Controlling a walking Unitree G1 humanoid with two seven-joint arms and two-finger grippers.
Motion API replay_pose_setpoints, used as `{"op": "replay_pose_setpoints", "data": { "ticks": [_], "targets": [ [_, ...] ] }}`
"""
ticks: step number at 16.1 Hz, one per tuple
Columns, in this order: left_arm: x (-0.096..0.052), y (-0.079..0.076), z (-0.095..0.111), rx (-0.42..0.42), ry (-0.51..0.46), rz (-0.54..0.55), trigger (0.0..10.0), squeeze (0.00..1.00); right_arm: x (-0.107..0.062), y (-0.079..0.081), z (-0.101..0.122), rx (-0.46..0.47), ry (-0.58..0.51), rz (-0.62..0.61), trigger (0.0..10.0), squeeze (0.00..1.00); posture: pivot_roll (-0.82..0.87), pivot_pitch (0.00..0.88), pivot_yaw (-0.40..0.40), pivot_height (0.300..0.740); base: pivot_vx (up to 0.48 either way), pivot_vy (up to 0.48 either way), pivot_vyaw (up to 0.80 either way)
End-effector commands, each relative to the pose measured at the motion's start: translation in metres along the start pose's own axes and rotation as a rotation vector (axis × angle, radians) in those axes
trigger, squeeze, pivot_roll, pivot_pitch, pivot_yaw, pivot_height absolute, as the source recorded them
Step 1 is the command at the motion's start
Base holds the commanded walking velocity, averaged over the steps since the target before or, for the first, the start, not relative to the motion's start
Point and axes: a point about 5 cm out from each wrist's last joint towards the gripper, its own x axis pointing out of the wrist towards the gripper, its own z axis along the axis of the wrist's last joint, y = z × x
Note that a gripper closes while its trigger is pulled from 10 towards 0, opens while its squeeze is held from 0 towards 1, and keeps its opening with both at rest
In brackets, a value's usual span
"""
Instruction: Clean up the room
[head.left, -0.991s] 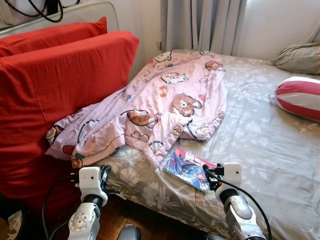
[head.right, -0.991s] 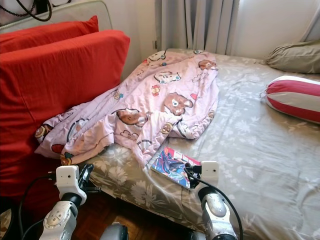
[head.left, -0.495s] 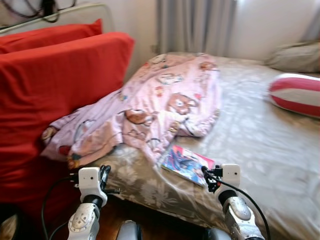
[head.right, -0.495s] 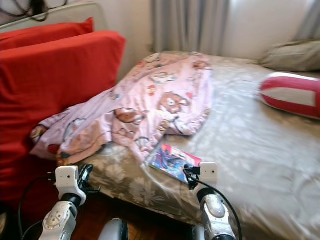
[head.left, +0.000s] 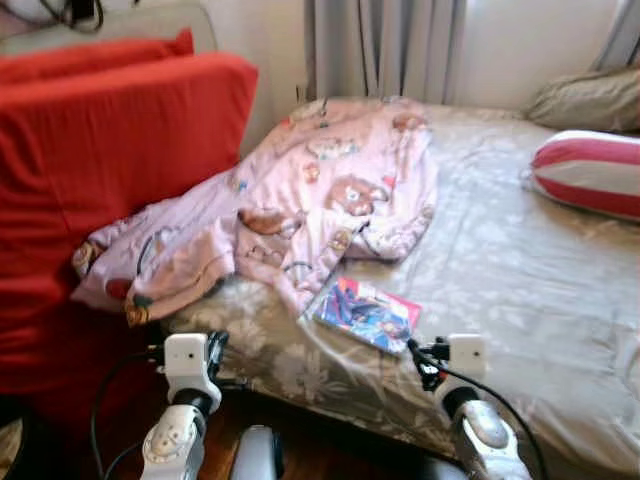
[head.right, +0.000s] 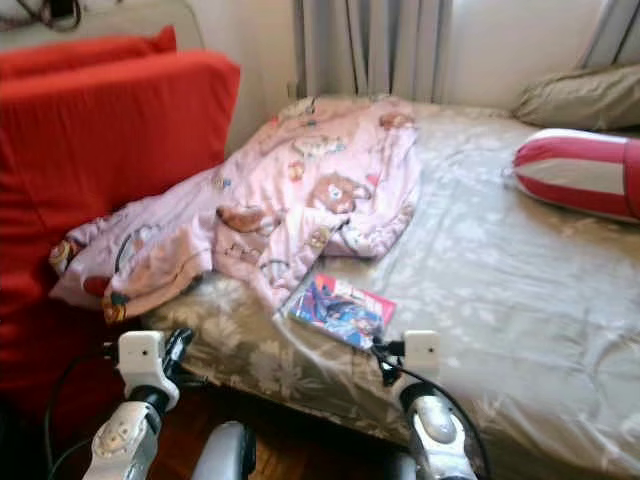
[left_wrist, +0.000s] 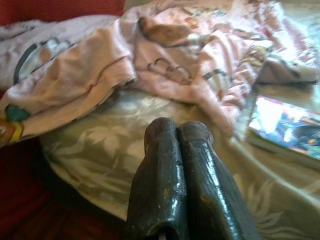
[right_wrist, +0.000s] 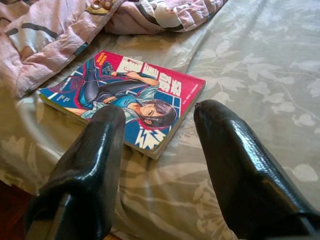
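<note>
Left eye view: left of the comic book (head.left: 364, 313), the left end effector (left_wrist: 175, 145) hangs pinched closed, empty; a pink blanket (head.left: 290, 210) touches the book's corner. Right of it, the right end effector (right_wrist: 157, 135) gapes wide, empty. Its fingers could snag bedsheet.

Both eye views look forward and down from the head over the near edge of the bed (head.left: 520, 260), sharing the blanket (head.left: 300, 200) and book (head.left: 365, 313). Each wrist view looks along its own fingers, close to the bed; both catch that book
</note>
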Motion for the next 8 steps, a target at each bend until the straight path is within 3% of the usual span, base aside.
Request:
{"op": "replay_pose_setpoints", "data": {
  "ticks": [1, 6, 8],
  "targets": [
    [0.0002, 0.0053, 0.0021, 0.009, 0.0, 0.011, 10.0, 0.0, 0.0039, 0.0086, 0.0059, -0.01, -0.025, 0.035, 10.0, 0.0, 0.05, 0.0, 0.034, 0.609, 0.0, 0.0, 0.8],
    [0.0004, 0.0046, 0.0025, 0.01, -0.001, 0.008, 10.0, 0.0, 0.0037, 0.0086, 0.0049, -0.008, -0.021, 0.041, 10.0, 0.0, 0.05, 0.0, 0.035, 0.609, 0.0, 0.0, 0.8],
    [0.0006, 0.0042, 0.0025, 0.01, -0.001, 0.007, 10.0, 0.0, 0.0038, 0.0076, 0.004, 0.01, -0.015, 0.032, 10.0, 0.0, 0.05, 0.0, 0.034, 0.609, 0.0, 0.0, 0.0]
  ]
}}
